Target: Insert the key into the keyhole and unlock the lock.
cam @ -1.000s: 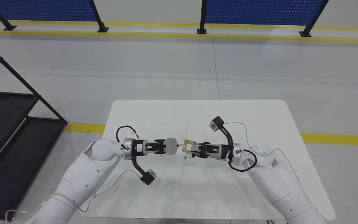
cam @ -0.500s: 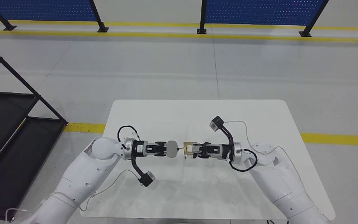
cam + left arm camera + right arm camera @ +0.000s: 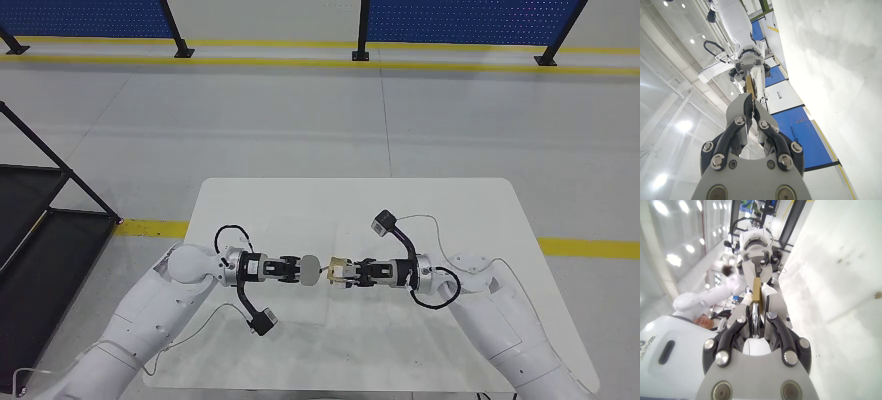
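Pads of your left gripper are pressed narrow on the key. It is a thin flat piece of metal, and the rubber hides most of it. I judge it light and stiff, but its faces are smooth, so it can turn between the pads if the tip meets the lock off-centre. Hold it by the flat head and leave the blade free.

Your right gripper is closed on the lock, one finger on each broad face of the brass body. The steel shackle points back toward the wrist. The lock is probably the heavier piece, hard and a little slippery. The grip on the flat faces looks correct, because it leaves the keyhole end open to the key.

Both things hang in the air above the middle of the bench, tip against face or very near; I cannot tell whether the blade is inside already.

The bench top is white and smooth, with a few small dark marks. Around it you have grey floor with yellow lines, blue barriers far behind, and a black rack at the robot's left.
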`<state>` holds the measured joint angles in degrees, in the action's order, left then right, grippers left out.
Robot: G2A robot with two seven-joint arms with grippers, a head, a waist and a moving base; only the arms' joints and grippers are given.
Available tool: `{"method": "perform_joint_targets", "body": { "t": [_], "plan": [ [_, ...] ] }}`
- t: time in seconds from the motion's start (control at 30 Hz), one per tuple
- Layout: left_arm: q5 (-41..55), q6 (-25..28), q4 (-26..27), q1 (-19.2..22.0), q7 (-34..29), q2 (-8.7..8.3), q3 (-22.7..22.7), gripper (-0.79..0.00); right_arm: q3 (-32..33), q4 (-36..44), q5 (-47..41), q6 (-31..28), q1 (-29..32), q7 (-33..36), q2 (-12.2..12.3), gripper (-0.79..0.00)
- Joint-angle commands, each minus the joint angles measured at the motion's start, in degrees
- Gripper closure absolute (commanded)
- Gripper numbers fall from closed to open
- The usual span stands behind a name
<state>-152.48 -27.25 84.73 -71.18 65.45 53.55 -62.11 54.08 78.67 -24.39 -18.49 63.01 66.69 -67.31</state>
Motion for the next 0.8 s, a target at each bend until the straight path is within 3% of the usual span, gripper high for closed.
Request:
{"method": "perform_joint_targets", "body": {
  "t": [0.0, 0.4, 0.77],
  "plan": [
    [0.04, 0.04, -0.06, 0.07, 0.03, 0.00, 0.05, 0.000, -0.04, -0.05, 0.04, -0.05, -0.05, 0.04, 0.00, 0.000],
    [-0.55, 0.02, 0.44, -0.16, 1.36, -0.24, 0.13, 0.000, 0.26, 0.14, 0.76, -0.09, -0.22, 0.57, 0.20, 0.000],
    [-0.16, 0.57, 0.27, 0.20, 3.68, -0.42, 0.51, 0.000, -0.41, 0.18, 1.24, 0.06, -1.34, 5.23, 0.40, 0.000]
  ]
}}
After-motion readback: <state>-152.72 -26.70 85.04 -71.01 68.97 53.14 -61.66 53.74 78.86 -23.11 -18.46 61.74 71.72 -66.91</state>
